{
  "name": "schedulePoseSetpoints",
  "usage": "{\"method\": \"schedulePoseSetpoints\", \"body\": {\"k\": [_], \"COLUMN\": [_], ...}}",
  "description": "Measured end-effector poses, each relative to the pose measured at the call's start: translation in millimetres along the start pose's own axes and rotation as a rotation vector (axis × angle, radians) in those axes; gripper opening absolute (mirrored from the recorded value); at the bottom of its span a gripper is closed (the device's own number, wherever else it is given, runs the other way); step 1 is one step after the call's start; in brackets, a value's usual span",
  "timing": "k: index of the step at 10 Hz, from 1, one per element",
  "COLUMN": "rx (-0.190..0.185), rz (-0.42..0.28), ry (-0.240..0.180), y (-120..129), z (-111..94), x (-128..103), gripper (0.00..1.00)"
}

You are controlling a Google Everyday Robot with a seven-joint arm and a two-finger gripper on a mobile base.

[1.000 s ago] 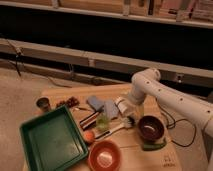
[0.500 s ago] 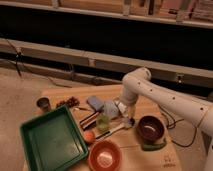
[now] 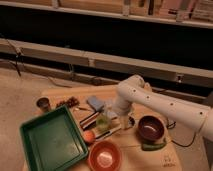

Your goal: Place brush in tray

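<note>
Risk of catching striped object [image 3: 90, 120], not brush [image 3: 108, 132]; hand [image 3: 108, 118] low near both, grip impossible to tell.

My gripper [image 3: 110, 117] sits over the slim pale wooden brush [image 3: 109, 132]. The large dark-green plastic tray [image 3: 49, 143] lies to its left, the round orange bowl [image 3: 105, 157] in front, the round maroon bowl [image 3: 150, 128] to the right.
</note>
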Motion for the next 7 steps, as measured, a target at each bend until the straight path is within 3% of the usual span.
{"method": "schedulePoseSetpoints", "body": {"k": [3, 7], "rx": [0.0, -0.01], "rz": [0.077, 0.171], "ry": [0.044, 0.111], "y": [23.7, 41.4], "z": [-0.6, -6.3], "x": [-6.2, 25.0], "gripper": [0.8, 0.8]}}
